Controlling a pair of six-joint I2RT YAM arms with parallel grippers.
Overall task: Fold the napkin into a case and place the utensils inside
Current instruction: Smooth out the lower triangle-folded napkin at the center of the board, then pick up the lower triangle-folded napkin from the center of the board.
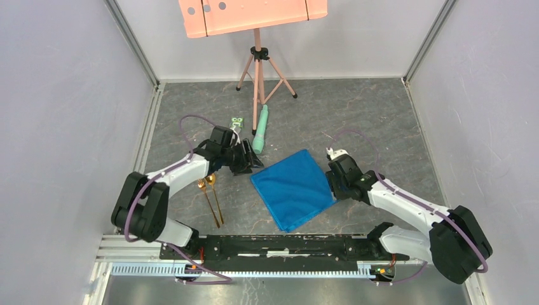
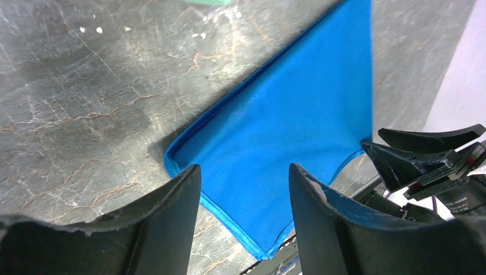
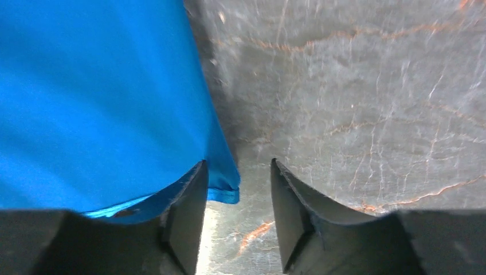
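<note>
Napkin [image 1: 293, 189]: flat at the centre of the bench [image 1: 356, 121], no case formed yet.
Left hand [image 2: 245, 175]: spread, at the napkin's 10 o'clock.
Right hand [image 3: 238, 167]: spread, straddling the 3 o'clock corner.
Fork and spoon [image 1: 211, 202]: on the bench at the napkin's 9 o'clock.
Step, as judged: first fold. The next move calls for pinching a corner.

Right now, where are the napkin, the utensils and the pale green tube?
napkin [image 1: 293, 189]: top external view, middle of the blue cloth lying flat.
utensils [image 1: 209, 204]: top external view, on a gold handle, left of the napkin.
pale green tube [image 1: 261, 130]: top external view, mid-length of its body, beyond the napkin.
</note>
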